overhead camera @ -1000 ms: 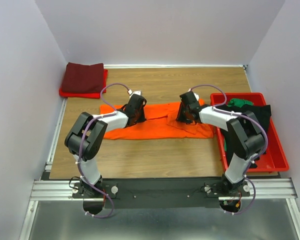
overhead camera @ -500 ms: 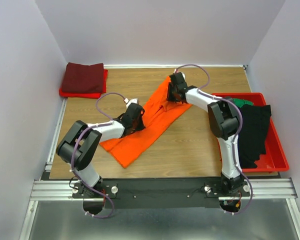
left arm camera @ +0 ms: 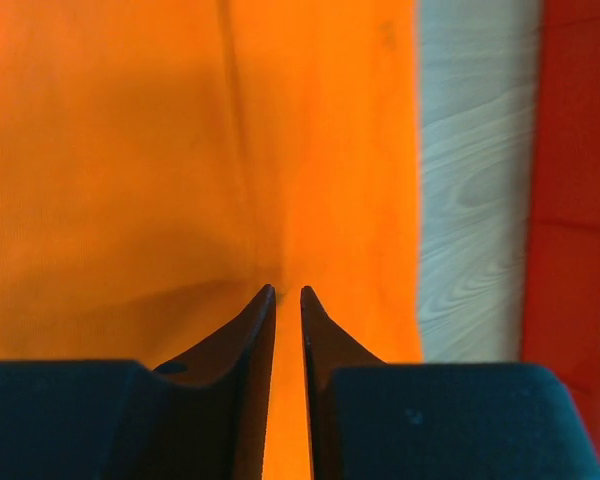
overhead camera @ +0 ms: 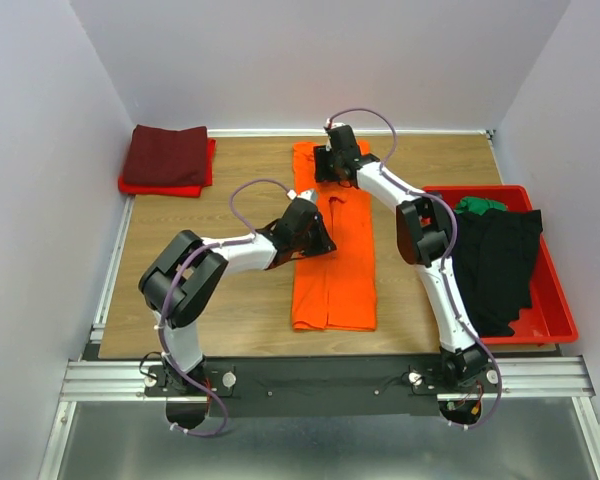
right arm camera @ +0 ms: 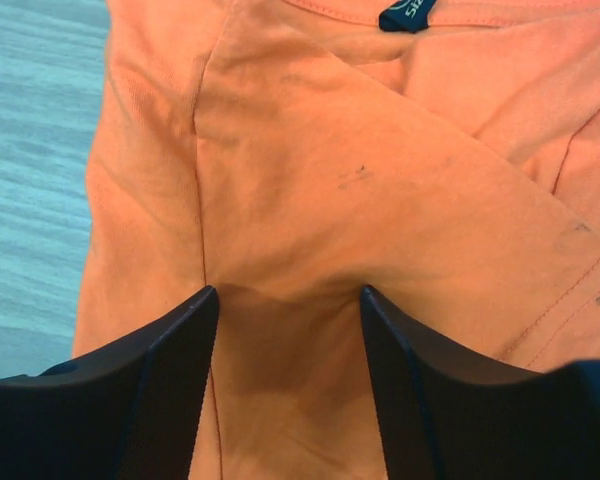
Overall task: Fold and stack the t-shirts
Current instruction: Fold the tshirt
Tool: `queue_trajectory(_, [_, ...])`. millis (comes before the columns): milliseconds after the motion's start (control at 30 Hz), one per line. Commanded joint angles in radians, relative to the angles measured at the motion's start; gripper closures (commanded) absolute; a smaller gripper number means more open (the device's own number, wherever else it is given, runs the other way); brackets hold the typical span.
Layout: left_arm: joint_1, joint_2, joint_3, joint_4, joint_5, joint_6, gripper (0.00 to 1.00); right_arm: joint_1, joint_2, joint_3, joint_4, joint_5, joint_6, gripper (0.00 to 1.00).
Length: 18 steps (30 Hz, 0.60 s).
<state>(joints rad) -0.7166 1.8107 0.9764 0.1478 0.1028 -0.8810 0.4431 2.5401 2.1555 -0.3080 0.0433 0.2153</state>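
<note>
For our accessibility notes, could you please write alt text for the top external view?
A folded orange t-shirt lies lengthwise mid-table, left gripper on its left half, right gripper open at its far end. Folded maroon t-shirt far left; red tray holding black clothing right.

A wood-grain bench (overhead camera: 230, 200) sits boxed in on three sides. The plain, pale back wall (overhead camera: 320, 60) rises just beyond the right pincer (overhead camera: 330, 168). The side walls (overhead camera: 30, 200) stand well out to either side of both pincers. Nearer the camera than the left pincer (overhead camera: 320, 240), an aluminium rail (overhead camera: 320, 378) runs along the bench's front edge, with a dull metal sheet (overhead camera: 320, 445) below it. The light is even and soft.
</note>
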Motion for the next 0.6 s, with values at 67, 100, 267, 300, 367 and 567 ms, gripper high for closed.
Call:
queue_trajectory(67, [0.023, -0.085, 0.013, -0.011, 0.005, 0.051, 0.75, -0.006, -0.076, -0.021, -0.077, 0.007, -0.033, 0.33])
queue_trajectory(100, [0.028, -0.103, -0.001, -0.023, -0.002, 0.056, 0.75, -0.007, -0.104, -0.038, -0.077, 0.012, -0.03, 0.33])
queue_trajectory(267, [0.023, -0.197, -0.105, -0.066, -0.063, 0.051, 0.79, -0.006, -0.224, -0.147, -0.075, 0.029, 0.01, 0.35])
queue_trajectory(300, [0.02, -0.217, -0.123, -0.067, -0.071, 0.047, 0.8, -0.007, -0.233, -0.184, -0.075, 0.027, 0.018, 0.36])
queue_trajectory(367, [0.016, -0.237, -0.174, -0.067, -0.077, 0.043, 0.81, -0.006, -0.247, -0.221, -0.075, 0.007, 0.025, 0.43])
queue_trajectory(567, [-0.036, -0.281, -0.261, -0.059, -0.075, 0.039, 0.87, -0.001, -0.268, -0.37, -0.071, 0.059, 0.061, 0.67])
